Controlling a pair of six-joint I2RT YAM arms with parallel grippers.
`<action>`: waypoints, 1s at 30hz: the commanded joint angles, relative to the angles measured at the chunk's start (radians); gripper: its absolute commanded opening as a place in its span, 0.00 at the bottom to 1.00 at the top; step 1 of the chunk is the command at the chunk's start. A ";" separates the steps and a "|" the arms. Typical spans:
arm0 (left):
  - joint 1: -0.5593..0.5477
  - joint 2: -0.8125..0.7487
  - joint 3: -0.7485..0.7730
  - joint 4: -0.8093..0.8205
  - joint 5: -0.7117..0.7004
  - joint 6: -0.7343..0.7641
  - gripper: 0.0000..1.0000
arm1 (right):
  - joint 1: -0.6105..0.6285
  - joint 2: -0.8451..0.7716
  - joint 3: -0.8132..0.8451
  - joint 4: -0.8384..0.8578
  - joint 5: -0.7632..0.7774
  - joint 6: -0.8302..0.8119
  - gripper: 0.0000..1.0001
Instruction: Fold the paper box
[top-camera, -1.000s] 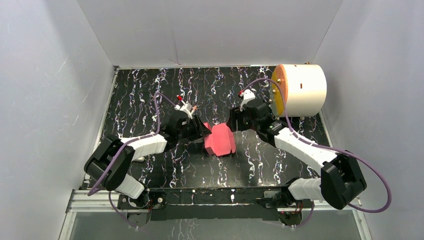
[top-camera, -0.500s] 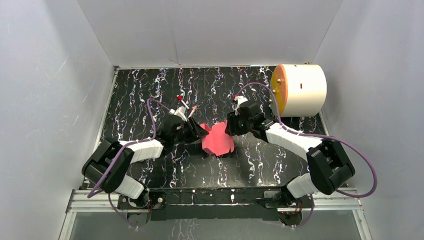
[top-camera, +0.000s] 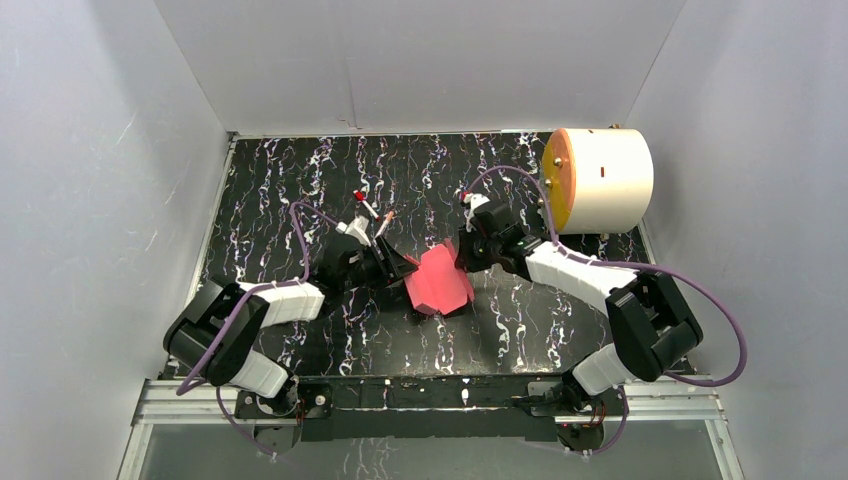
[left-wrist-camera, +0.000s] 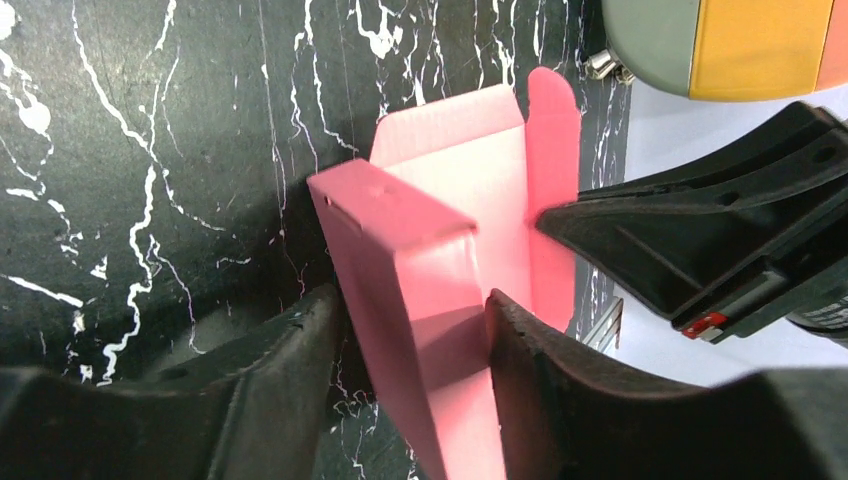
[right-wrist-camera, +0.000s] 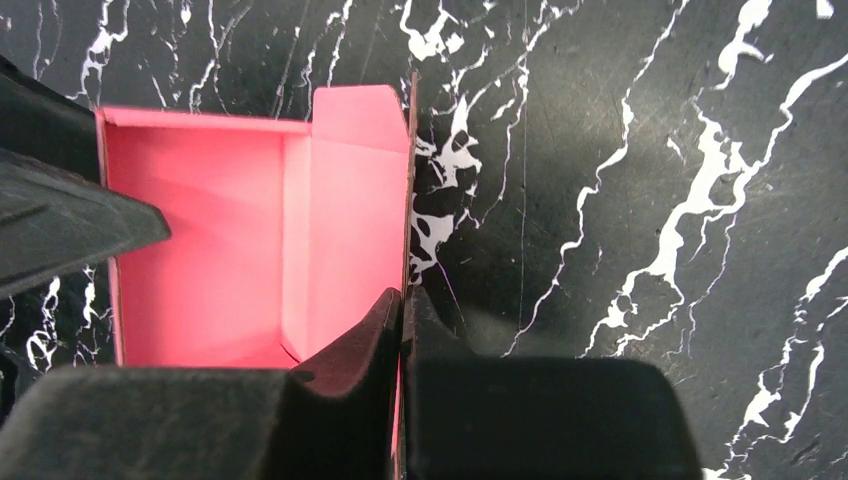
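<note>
Two arms meet at the middle of the black, white-veined surface (top-camera: 300, 170) in the top view. The paper box (top-camera: 438, 281) lies between them as a partly folded red-pink shape. The left pincer (top-camera: 398, 268) touches its left edge and the right pincer (top-camera: 465, 255) its upper right edge. A white cylinder (top-camera: 600, 180) with an orange face lies on its side at the far right corner, well apart from the box.

From the left wrist, the left pincer's fingers (left-wrist-camera: 300, 345) stand fairly wide, one on each side of an upright, folded-up section of the box (left-wrist-camera: 440, 215), not gripping it. The dark tip of the right pincer meets a tall flap on the far side of the box.

From the right wrist, the right pincer (right-wrist-camera: 403, 325) is pinched narrow on the thin edge of a side flap. The open pink inside of the box (right-wrist-camera: 220, 230) lies to the left of the grip. One of the left pincer's fingers (right-wrist-camera: 70, 225) shows at the box's left wall.
</note>
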 joint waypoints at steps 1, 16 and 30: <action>0.023 -0.046 -0.032 0.016 0.020 -0.011 0.57 | 0.022 -0.006 0.100 -0.044 0.040 -0.054 0.07; 0.108 -0.494 -0.038 -0.392 -0.153 0.149 0.77 | 0.162 0.097 0.366 -0.200 0.220 -0.313 0.00; 0.119 -0.674 -0.171 -0.483 -0.291 0.127 0.77 | 0.342 0.178 0.476 -0.200 0.220 -0.313 0.00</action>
